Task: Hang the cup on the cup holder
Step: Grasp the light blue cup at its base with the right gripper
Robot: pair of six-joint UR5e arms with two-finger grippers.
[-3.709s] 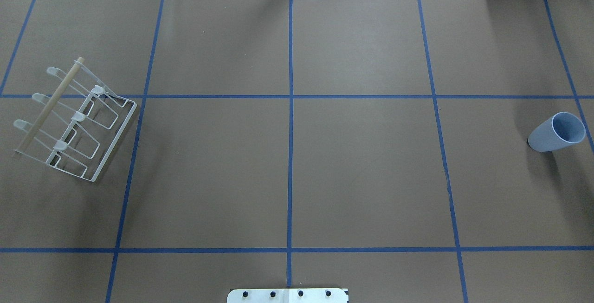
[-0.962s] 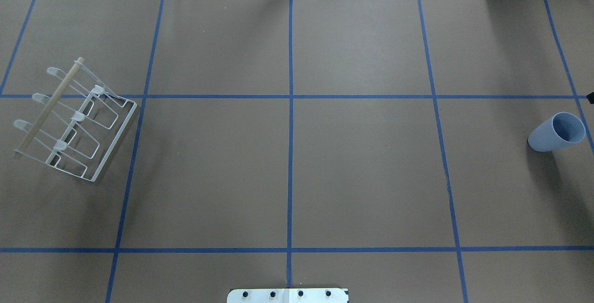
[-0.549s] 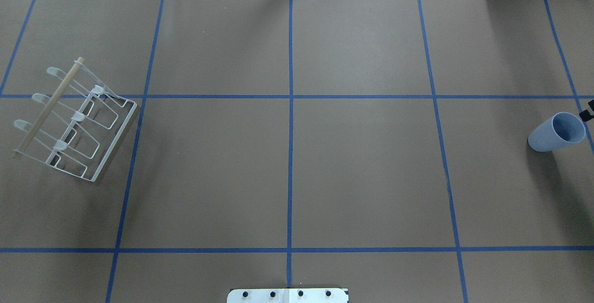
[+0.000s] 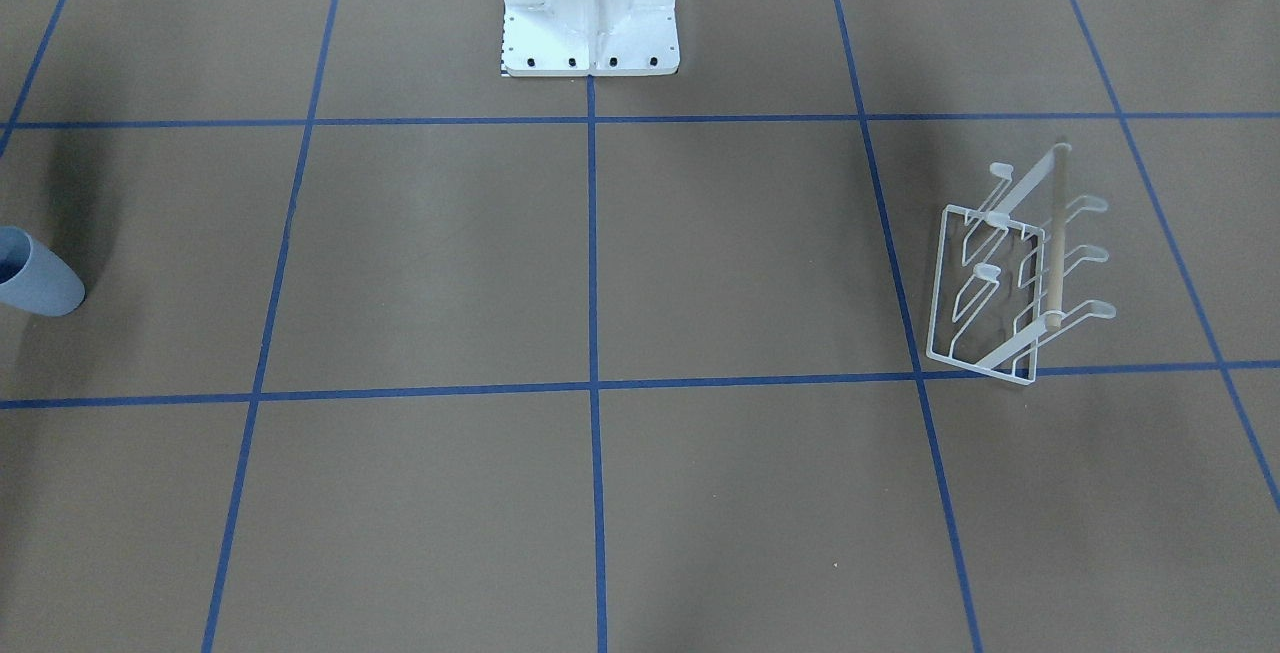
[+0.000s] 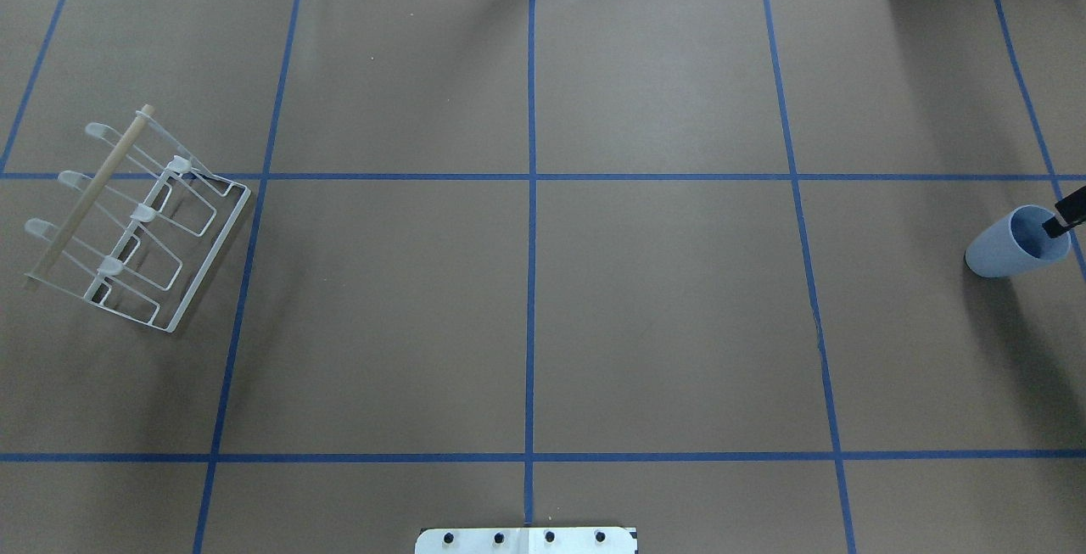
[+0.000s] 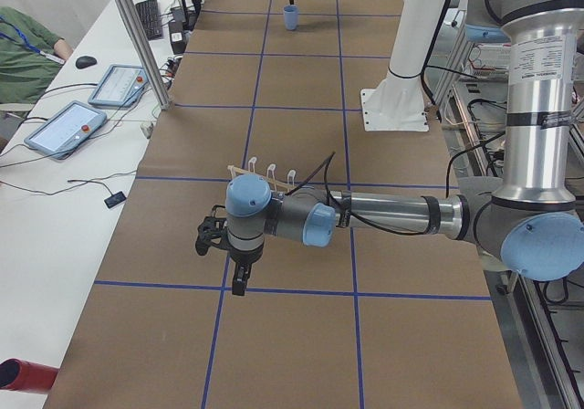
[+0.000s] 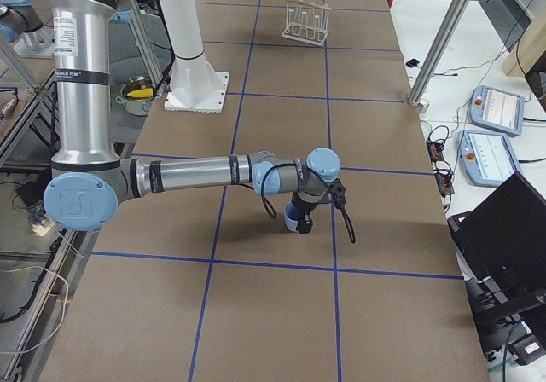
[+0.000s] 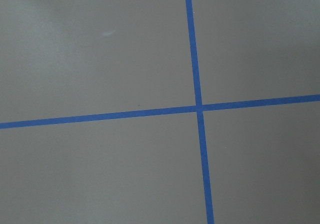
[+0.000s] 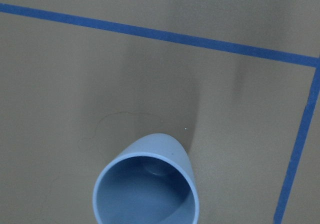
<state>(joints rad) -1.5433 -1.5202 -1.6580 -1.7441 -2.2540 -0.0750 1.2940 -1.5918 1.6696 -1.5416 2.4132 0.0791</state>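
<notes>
The pale-blue cup [image 5: 1010, 247] stands mouth up at the table's far right. It also shows in the front view [image 4: 38, 281] and in the right wrist view [image 9: 147, 191], seen from above. Of my right gripper [image 7: 301, 218], only one black fingertip [image 5: 1066, 221] shows in the overhead view, over the cup's far rim. I cannot tell if it is open or shut. The white wire cup holder [image 5: 127, 223] with its wooden rod stands at the far left, with nothing on its prongs. My left gripper [image 6: 239, 283] hovers over bare table beyond the rack's end. I cannot tell its state.
The white robot base plate [image 5: 526, 540] sits at the near middle edge. Blue tape lines [image 5: 531, 176] grid the brown table. Operator tablets [image 6: 73, 126] and cables lie beyond the far table edge. The left wrist view shows only a tape crossing [image 8: 199, 107].
A black fingertip of my right gripper has come in from the right edge and moved down over the cup's rim. The cup and the rack have not moved.
</notes>
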